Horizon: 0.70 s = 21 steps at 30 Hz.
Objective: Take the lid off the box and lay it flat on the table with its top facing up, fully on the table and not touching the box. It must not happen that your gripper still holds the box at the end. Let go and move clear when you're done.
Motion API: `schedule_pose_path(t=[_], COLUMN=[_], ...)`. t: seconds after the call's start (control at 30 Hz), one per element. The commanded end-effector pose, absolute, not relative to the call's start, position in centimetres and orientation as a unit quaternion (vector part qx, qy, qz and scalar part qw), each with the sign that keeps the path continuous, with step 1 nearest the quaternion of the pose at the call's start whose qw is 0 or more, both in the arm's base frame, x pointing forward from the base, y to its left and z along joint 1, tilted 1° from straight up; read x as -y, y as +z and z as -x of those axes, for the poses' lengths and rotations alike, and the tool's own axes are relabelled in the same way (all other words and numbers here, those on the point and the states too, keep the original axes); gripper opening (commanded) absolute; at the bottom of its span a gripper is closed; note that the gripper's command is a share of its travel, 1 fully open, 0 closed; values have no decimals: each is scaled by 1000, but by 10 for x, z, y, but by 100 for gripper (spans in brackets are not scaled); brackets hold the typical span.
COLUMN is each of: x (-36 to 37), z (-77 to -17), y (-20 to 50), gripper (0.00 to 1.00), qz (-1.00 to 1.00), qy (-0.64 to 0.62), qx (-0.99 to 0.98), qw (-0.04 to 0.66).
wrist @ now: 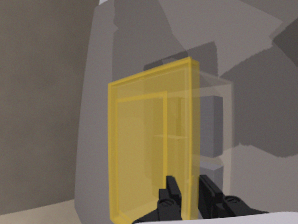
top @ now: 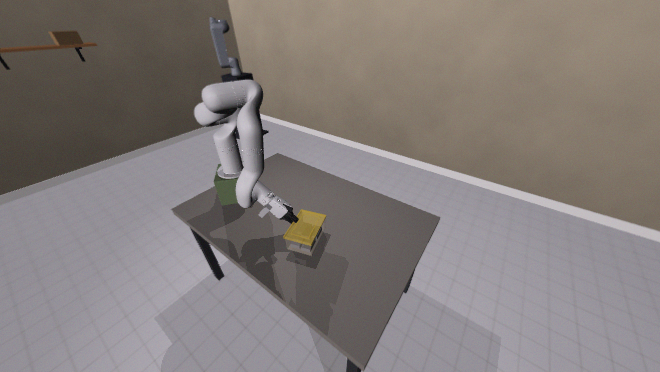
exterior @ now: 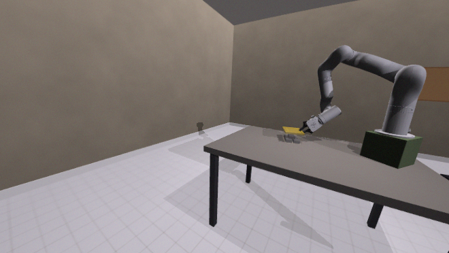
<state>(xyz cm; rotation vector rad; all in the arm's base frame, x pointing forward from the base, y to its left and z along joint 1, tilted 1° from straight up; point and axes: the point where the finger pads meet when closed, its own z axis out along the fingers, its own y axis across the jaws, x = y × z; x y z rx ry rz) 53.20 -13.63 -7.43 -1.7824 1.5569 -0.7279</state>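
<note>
A yellow lid (top: 305, 226) rests on a pale grey box (top: 307, 246) that stands near the middle of the dark table. My gripper (top: 292, 216) is open at the lid's near edge, on the side toward the arm's base. In the exterior view the lid (exterior: 292, 130) sits on the box (exterior: 290, 138), with the gripper (exterior: 303, 129) at its right edge. In the wrist view the black fingers stand apart on either side of the rim of the lid (wrist: 154, 143), and the box (wrist: 214, 129) shows just behind it.
The arm's green base block (top: 227, 189) stands at the table's back corner; it also shows in the exterior view (exterior: 391, 148). A wall shelf (top: 47, 47) with a small board hangs far off at the left.
</note>
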Motion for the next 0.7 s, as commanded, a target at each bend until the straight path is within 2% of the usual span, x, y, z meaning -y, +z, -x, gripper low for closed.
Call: schedule_pose_path(t=[0.0,0.67], x=[137,137], z=[-533,-533], y=[-74,-72], gripper=[0,0], qz=[680,682], qy=[-278,-275], qx=[-594,-596], qw=[327,323])
